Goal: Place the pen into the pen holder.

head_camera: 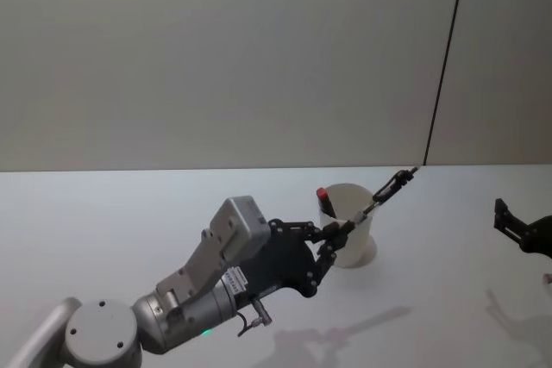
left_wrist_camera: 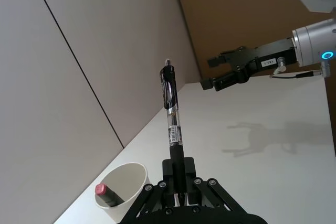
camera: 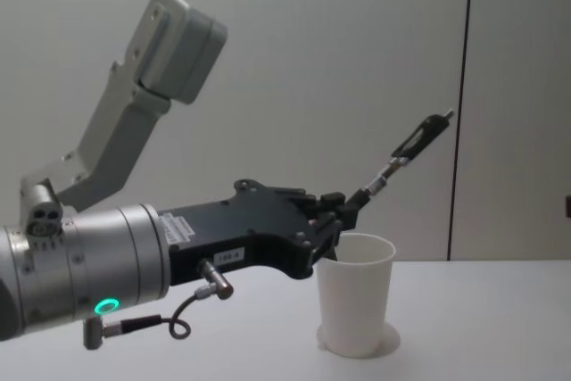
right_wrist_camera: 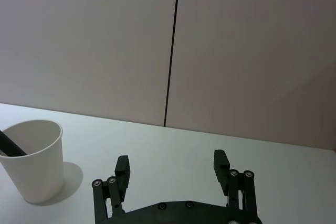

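A black and clear pen (head_camera: 385, 190) is held at its lower end by my left gripper (head_camera: 338, 232), which is shut on it. The pen slants up and away, with its clip end highest (camera: 419, 142). The gripper hovers just above the near rim of the pen holder (camera: 357, 296), a white paper cup standing on the table. In the left wrist view the pen (left_wrist_camera: 171, 114) rises from the fingers and the pen holder (left_wrist_camera: 126, 182) lies below to one side. A dark stick with a red end (left_wrist_camera: 105, 192) leans inside the cup. My right gripper (right_wrist_camera: 172, 167) stays open to the right, holding nothing.
The white table (head_camera: 129, 213) runs back to a plain grey wall with a dark vertical seam (head_camera: 444, 66). My right gripper (head_camera: 502, 215) hangs near the table's right edge, well apart from the cup.
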